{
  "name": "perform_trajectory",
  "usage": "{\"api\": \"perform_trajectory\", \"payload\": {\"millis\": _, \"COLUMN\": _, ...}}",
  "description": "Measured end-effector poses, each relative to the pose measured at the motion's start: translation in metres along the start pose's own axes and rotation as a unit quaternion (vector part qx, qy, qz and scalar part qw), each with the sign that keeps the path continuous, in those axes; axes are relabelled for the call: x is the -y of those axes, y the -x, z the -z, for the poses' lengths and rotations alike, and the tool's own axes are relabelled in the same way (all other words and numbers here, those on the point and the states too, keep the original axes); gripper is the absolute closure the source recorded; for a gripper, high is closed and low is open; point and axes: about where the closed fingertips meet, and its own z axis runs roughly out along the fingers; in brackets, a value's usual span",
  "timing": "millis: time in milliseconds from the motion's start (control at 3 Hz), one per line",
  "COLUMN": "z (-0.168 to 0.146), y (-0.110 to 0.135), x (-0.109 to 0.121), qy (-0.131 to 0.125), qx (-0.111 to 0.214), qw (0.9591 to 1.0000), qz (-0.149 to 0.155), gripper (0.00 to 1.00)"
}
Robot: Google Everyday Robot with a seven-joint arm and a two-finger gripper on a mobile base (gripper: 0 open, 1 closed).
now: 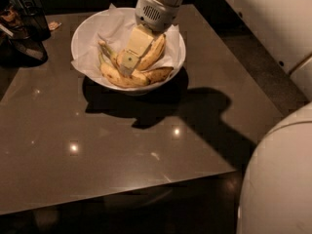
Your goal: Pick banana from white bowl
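The white bowl point(87, 28) stands at the far middle of the brown table, lined with crumpled white paper. Several yellow bananas with brown spots lie in it; one banana point(152, 53) shows to the gripper's right, others point(119, 77) lie along the front rim. My gripper point(127, 62) reaches down toward the bowl from above, its pale fingers above the bananas. The fingertips are above the bananas near the bowl's centre.
Dark containers and clutter point(24, 28) stand at the table's far left corner. The table's front edge point(117, 194) runs across the lower view. The robot's white body point(278, 179) fills the lower right. The arm's shadow falls on the table right of the bowl.
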Motion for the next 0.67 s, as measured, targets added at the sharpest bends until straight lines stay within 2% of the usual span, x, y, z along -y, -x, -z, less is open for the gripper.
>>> {"api": "perform_trajectory", "payload": {"millis": 667, "z": -0.0125, "y": 0.0065, "x": 0.0041, "qy": 0.001, "qx": -0.018, "qw": 0.9998, "qz": -0.007, "gripper": 0.14}}
